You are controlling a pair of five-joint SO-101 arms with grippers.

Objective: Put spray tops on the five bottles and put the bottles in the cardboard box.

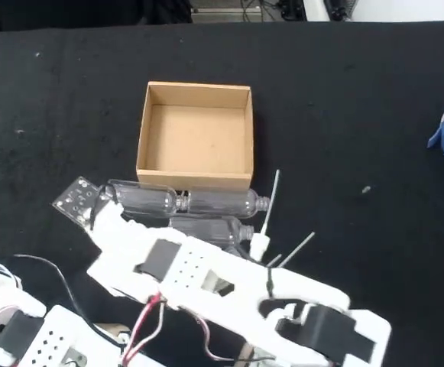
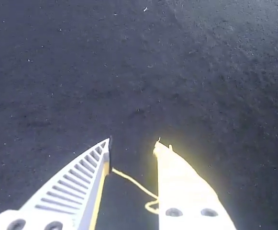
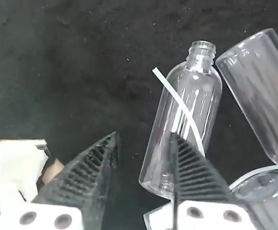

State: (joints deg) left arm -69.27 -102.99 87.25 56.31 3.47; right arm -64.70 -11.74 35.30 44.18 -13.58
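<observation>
Hanging open and empty, the right gripper [image 3: 143, 135] had one bottle [image 3: 184, 120] beside its gap, partly behind one jaw rather than between the two. The bottle's long axis ran away from the jaws, neck pointing away. The bottles [image 1: 141, 200] lay on their sides just near of the empty box [image 1: 140, 145]. The left gripper [image 2: 132, 141], also open, faced bare cloth [image 2: 129, 57] — so the pick looked like the right arm's.

Clear bottles [image 1: 141, 200] (perhaps three) beside box [image 1: 195, 180]
</observation>
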